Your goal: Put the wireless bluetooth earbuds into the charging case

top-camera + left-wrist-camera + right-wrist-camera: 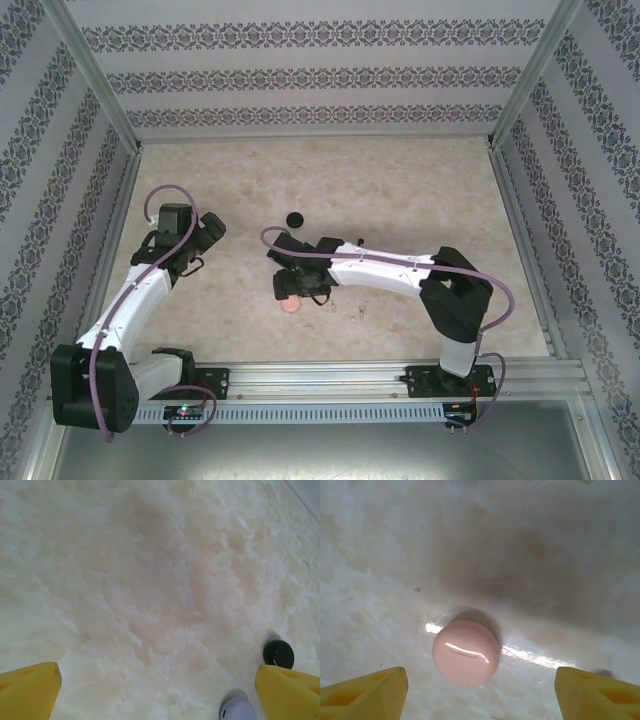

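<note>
Three cases (pink case (466,652), black case (278,653), lilac case (238,710)), left gripper (157,672), right gripper (480,675), both wide open

One high overhead view; two close downward wrist views of the same tabletop (400,190)

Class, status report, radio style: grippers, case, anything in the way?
Left gripper open over marble-look table. Right gripper open, hovering above closed round glossy pink case, not touching. Nothing blocking the case. Earbuds too small to make out.
</note>
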`<act>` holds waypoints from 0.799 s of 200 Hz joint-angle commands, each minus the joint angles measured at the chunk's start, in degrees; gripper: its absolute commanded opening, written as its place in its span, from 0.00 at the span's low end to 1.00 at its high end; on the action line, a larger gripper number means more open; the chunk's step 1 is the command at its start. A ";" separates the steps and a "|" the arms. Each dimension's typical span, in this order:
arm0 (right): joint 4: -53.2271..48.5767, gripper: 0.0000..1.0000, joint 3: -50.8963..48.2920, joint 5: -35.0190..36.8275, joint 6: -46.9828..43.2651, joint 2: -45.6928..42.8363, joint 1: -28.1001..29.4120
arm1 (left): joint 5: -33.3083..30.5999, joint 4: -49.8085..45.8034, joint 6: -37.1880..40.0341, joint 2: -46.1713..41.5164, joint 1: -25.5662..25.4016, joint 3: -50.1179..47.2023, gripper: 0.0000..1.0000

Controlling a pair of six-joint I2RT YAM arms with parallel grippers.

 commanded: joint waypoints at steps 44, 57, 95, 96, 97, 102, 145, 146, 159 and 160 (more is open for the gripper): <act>-10.35 0.78 8.77 6.95 5.46 8.49 3.24 | -7.14 -2.05 -1.04 0.07 -0.52 2.70 0.99; -10.37 0.78 8.81 7.22 6.43 9.28 3.37 | -8.27 -2.04 -0.78 -0.53 -0.55 2.57 0.99; -10.50 0.77 10.51 6.63 7.52 12.23 3.47 | -9.33 -1.57 0.05 -1.72 -0.42 1.74 0.99; -10.47 0.77 10.67 6.57 7.59 12.41 3.47 | -9.33 -1.55 0.10 -1.72 -0.44 1.73 0.99; -10.47 0.77 10.67 6.57 7.59 12.41 3.47 | -9.29 -1.54 0.12 -1.72 -0.46 1.72 0.99; -10.52 0.77 10.90 6.39 7.66 12.77 3.55 | -9.24 -1.45 0.23 -1.76 -0.41 1.76 0.99; -10.97 0.73 12.81 5.32 8.57 14.96 4.01 | -8.89 -0.50 0.54 -1.24 -0.35 1.40 0.99; -11.01 0.73 12.83 5.32 8.62 15.01 3.97 | -8.89 -0.49 0.52 -1.21 -0.36 1.38 0.99; -11.14 0.73 12.99 5.18 9.02 15.39 4.24 | -8.81 -0.39 0.66 -1.02 -0.31 1.36 0.99; -11.22 0.73 13.05 5.20 9.11 15.44 4.26 | -8.85 -0.39 0.67 -1.06 -0.35 1.40 0.99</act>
